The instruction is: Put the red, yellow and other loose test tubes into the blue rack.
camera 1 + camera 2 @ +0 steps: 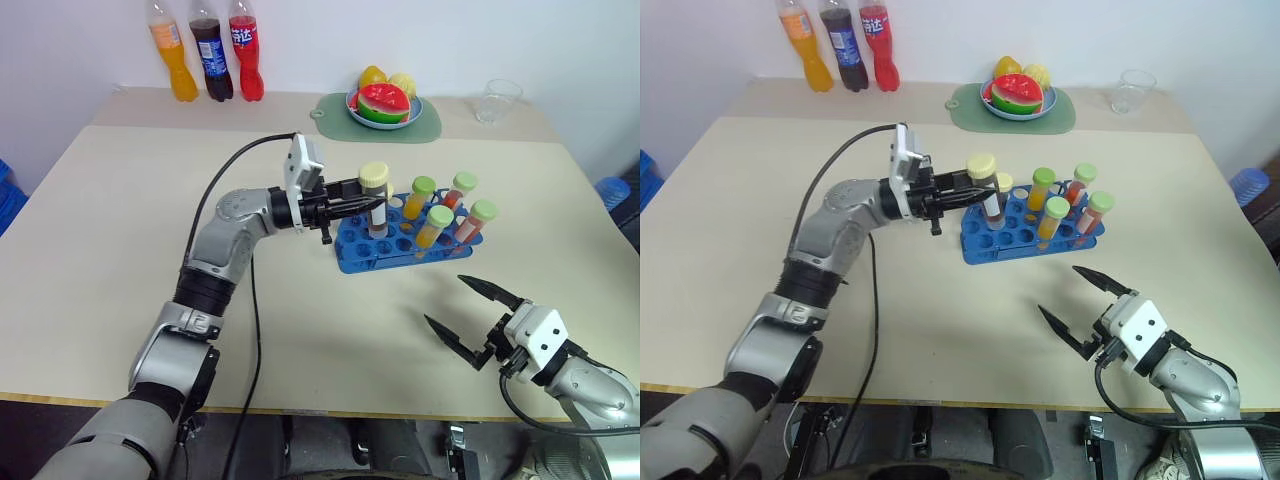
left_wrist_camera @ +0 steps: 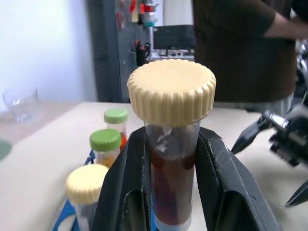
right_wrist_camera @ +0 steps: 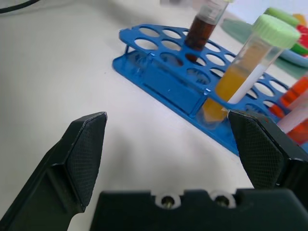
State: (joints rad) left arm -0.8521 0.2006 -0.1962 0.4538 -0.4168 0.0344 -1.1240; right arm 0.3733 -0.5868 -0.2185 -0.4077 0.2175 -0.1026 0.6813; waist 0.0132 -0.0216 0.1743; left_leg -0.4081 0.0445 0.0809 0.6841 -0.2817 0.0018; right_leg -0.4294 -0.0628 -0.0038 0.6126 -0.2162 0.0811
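My left gripper (image 1: 372,207) is shut on a clear tube of dark brown liquid with a pale-yellow cap (image 1: 375,178). It holds the tube upright over the left end of the blue rack (image 1: 362,258). In the right wrist view another brown tube's (image 3: 201,30) lower end reaches into one of the rack's holes. Several green-capped tubes stand in the rack, among them a yellow one (image 1: 434,227) and an orange-red one (image 1: 458,190). Another pale-capped tube (image 2: 86,185) stands beside the held one (image 2: 172,159). My right gripper (image 1: 445,300) is open and empty, low over the table in front of the rack's right end.
Three soda bottles (image 1: 207,55) stand at the table's far left. At the back, a green mat (image 1: 335,108) carries a plate of fruit (image 1: 385,103), with a clear glass (image 1: 496,100) to its right. A person (image 2: 236,53) stands beyond the table in the left wrist view.
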